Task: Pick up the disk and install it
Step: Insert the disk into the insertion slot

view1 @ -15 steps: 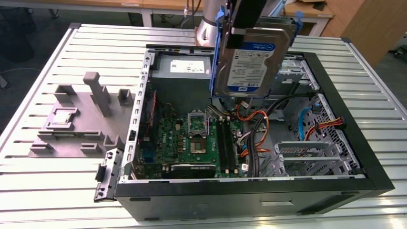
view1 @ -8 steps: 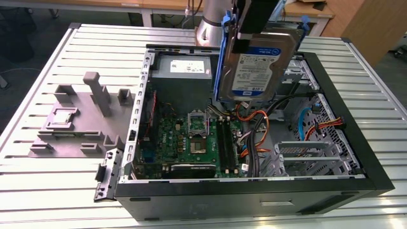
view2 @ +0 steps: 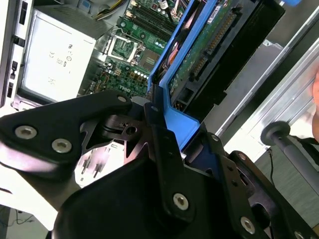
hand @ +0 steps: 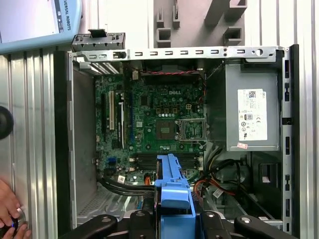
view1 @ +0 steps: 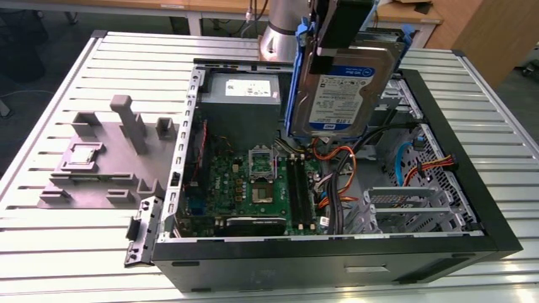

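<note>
Disk (view1: 341, 88): lifted clear, clamped by its blue bracket (view2: 184, 124) in the tool (hand: 174, 221), hanging upright over the open computer case (view1: 471, 211) near its far edge. Pickup done; not yet seated in any bay.

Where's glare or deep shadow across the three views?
Second wrist view: power supply label washed out white, pincer body near black in the foreground. Exterior view: even light, mild sheen on the disk. First wrist view: even light, dark pocket in the case beside the power supply.
</note>
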You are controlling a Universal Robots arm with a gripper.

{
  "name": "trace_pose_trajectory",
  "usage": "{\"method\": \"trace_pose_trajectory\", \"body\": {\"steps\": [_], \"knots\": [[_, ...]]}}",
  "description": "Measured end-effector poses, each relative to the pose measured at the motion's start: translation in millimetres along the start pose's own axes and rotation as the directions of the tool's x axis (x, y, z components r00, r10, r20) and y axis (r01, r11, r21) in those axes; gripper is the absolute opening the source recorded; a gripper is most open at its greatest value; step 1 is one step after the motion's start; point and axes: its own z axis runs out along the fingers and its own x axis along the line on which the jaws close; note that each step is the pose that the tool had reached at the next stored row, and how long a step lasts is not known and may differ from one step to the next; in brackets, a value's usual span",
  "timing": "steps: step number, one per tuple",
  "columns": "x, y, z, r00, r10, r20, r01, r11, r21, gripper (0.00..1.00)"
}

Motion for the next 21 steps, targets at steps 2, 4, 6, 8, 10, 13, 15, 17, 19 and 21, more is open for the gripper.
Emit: {"method": "trace_pose_trajectory", "body": {"steps": [2, 4, 6, 8, 10, 13, 15, 17, 19, 21], "knots": [[0.0, 0.0, 0.0, 1.0, 0.0, 0.0, 0.0, 1.0, 0.0, 0.37], [0.0, 0.0, 0.0, 1.0, 0.0, -0.0001, 0.0, 1.0, 0.0, 0.37], [0.0, -1.2, 0.1, 1.0, 0.0, 0.0, 0.0, 1.0, 0.0001, 0.37], [-0.1, -3.7, 0.3, 1.0, 0.0, 0.0001, 0.0, 1.0, 0.0001, 0.37], [-0.3, -7.2, 0.5, 1.0, 0.0, -0.0001, 0.0, 1.0, 0.0, 0.37], [-0.2, -11.1, 1.1, 1.0, 0.0, -0.0002, 0.0, 1.0, -0.0001, 0.37], [0.7, -12.7, 1.5, 1.0, 0.0, 0.0, 0.0, 1.0, -0.0001, 0.37], [3.6, -13.2, 1.9, 1.0, 0.0, -0.0003, 0.0, 1.0, -0.0001, 0.37], [7.9, -13.5, 2.2, 1.0, 0.0, -0.0016, 0.0, 1.0, -0.0001, 0.37], [12.2, -13.6, 2.5, 1.0, 0.0, -0.0027, 0.0, 1.0, 0.0, 0.37]]}}
